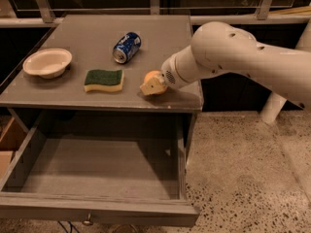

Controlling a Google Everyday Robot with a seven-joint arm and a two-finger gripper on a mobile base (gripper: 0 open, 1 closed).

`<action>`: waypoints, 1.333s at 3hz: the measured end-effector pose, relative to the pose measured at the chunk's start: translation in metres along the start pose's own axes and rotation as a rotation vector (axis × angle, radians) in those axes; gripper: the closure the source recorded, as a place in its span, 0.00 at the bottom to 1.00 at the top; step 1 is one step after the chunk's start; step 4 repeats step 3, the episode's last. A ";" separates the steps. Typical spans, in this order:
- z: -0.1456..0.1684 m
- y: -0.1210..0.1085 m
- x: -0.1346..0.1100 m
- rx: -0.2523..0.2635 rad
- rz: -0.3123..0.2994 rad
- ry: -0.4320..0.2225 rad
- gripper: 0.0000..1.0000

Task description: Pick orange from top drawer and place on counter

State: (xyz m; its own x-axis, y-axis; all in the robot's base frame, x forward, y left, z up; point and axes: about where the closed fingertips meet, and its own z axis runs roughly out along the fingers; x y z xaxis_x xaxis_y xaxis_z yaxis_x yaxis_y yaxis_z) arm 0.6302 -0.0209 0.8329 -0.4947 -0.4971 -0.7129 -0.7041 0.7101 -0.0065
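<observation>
Holding one orange: gripper at counter

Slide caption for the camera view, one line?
Gripper at the orange on the counter, near its front edge; sponge, can and bowl alongside; top drawer open below.

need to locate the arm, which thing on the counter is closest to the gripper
The orange, at the counter's front right: the gripper is right against it. The sponge, blue can and bowl sit farther left.
</observation>
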 end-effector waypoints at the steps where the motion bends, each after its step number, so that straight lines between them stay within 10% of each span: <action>1: 0.000 0.000 0.000 0.000 0.000 0.000 0.16; 2: 0.000 0.000 0.000 0.000 0.000 0.000 0.00; 4: 0.000 0.000 0.000 0.000 0.000 0.000 0.00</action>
